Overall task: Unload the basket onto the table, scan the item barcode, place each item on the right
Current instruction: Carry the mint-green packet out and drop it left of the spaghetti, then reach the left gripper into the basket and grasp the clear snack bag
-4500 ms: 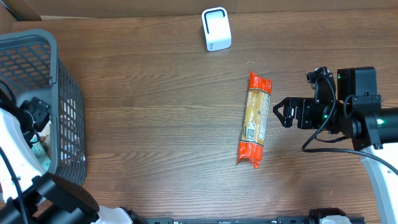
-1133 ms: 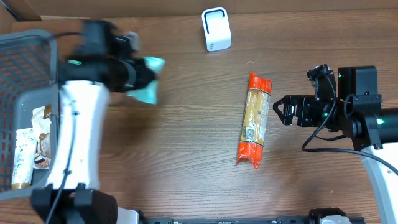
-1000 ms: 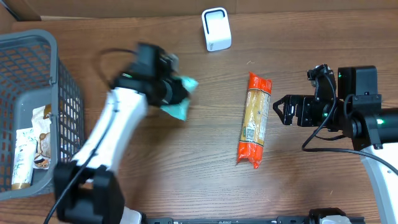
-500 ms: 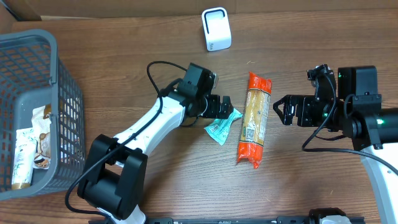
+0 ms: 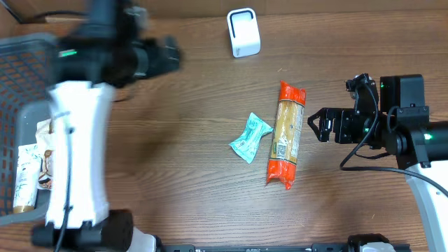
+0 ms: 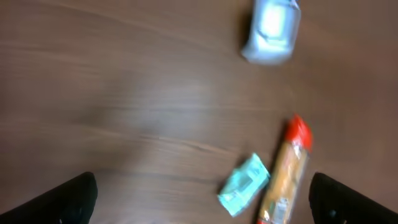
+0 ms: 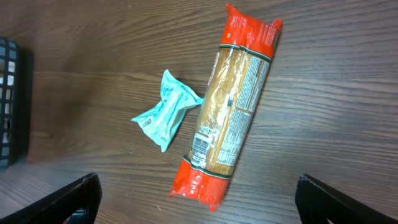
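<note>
A small teal packet (image 5: 250, 137) lies loose on the wooden table, just left of a long orange pasta pack (image 5: 287, 136). The white scanner (image 5: 243, 33) stands at the back edge. My left gripper (image 5: 164, 56) is blurred, high at the back left, open and holding nothing. Its wrist view looks down on the teal packet (image 6: 244, 192), the pasta pack (image 6: 283, 180) and the scanner (image 6: 270, 31), with the open left gripper (image 6: 202, 205) wide apart. My right gripper (image 5: 315, 127) hovers open just right of the pasta pack (image 7: 229, 146), with the teal packet (image 7: 166, 118) beyond. The right gripper (image 7: 202, 199) is empty.
A grey mesh basket (image 5: 21, 45) stands at the left edge with a pale packaged item (image 5: 28, 175) inside; its corner (image 7: 9, 99) shows in the right wrist view. A cardboard wall runs along the back of the table.
My left gripper opened, left the teal packet on the table beside the pasta pack, and swung away to the back left. The right arm has not moved.
</note>
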Robot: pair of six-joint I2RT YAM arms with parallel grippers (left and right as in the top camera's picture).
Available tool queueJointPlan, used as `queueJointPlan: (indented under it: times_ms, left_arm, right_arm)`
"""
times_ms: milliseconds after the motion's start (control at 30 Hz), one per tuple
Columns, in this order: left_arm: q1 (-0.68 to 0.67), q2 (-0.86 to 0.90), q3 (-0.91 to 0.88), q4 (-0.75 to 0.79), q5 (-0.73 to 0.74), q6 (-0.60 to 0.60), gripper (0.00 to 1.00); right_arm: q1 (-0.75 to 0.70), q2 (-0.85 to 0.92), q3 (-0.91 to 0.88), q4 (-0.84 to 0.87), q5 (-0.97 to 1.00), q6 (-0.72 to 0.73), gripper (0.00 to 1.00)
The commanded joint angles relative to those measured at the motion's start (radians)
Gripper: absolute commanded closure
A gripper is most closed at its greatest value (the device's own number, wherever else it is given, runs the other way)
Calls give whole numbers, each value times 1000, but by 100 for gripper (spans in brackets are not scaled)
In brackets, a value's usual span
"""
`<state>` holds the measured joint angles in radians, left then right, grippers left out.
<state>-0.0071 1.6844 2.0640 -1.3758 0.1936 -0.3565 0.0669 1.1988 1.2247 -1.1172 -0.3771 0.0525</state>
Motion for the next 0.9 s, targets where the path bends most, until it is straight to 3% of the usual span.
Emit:
queueJointPlan:
  times_ms: [0, 200, 367, 500, 867]
  left_arm:
    - [188, -63, 67, -60, -26, 20, 0]
    - [531, -92, 58, -132, -24, 20, 0]
    - [735, -92, -39, -129, -25, 30, 0]
    - [838, -91, -175, -70, -25, 30, 0]
    - [1003, -88, -648, 302, 50, 74, 0]
  right_arm:
    - [1, -4, 18, 4, 3, -1, 0]
    - [1, -3, 18, 5, 3, -1, 0]
    - [1, 13, 18, 5, 3, -2, 0]
    - [1, 40, 18, 4, 3, -1, 0]
    - [1, 104, 18, -9, 3, -1, 0]
